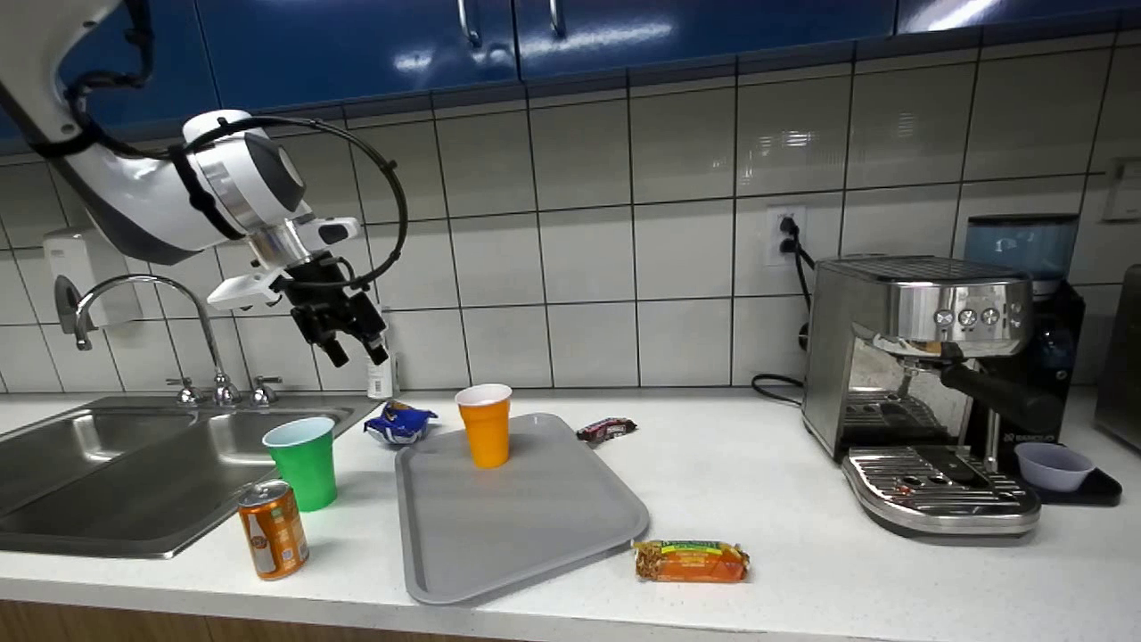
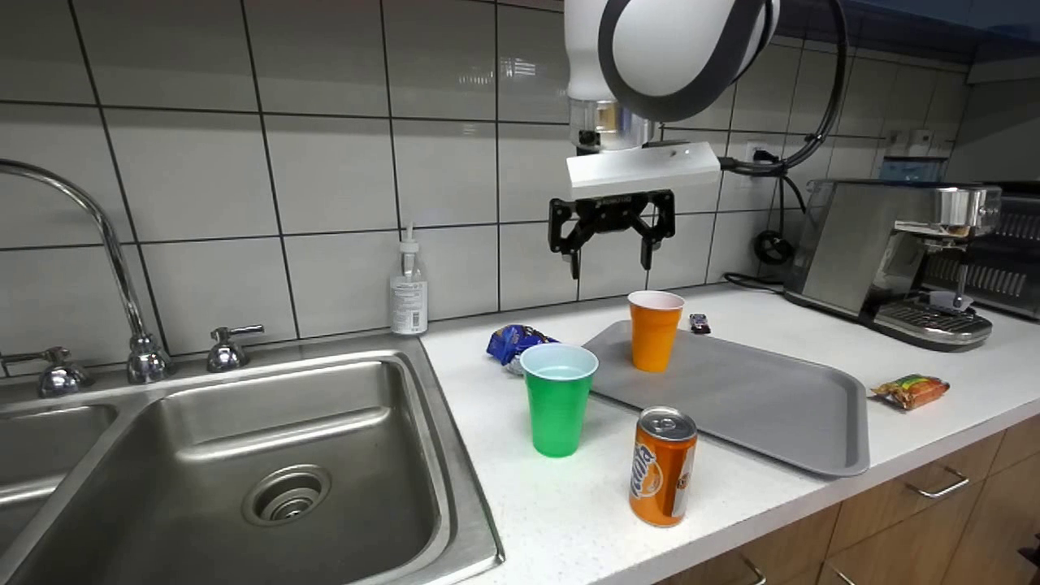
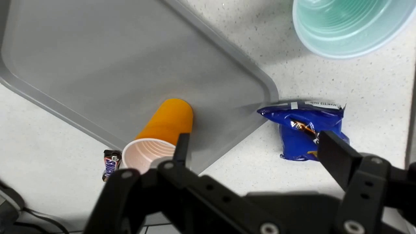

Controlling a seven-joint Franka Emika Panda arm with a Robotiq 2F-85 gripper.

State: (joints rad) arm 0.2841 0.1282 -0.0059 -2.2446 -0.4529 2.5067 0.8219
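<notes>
So, wht ctr (image 1: pixel 758 481) w/ gray tray (image 1: pixel 535 526), 2-basin sink (image 2: pixel 195 471) alongside — tiled wall (image 1: pixel 588 259) behind, blue cabs (image 1: pixel 704 31) above — gripper (image 2: pixel 611 268) hangs, jaws apart.

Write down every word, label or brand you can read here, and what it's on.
"Fanta", sideways: orange can.
"SNICKERS", blurry: candy bar.
Apparently "GUARANTEED FRESH", upside down: blue bag.
Too small or blurred to read: lettering on the pump bottle, snack packet, coffee grinder and claw.

Wrist view: green cup (image 3: pixel 351 31) cut off at top; claw (image 3: pixel 253 139) partly hides blue packet (image 3: pixel 295 136), orange cup (image 3: pixel 167 123).
</notes>
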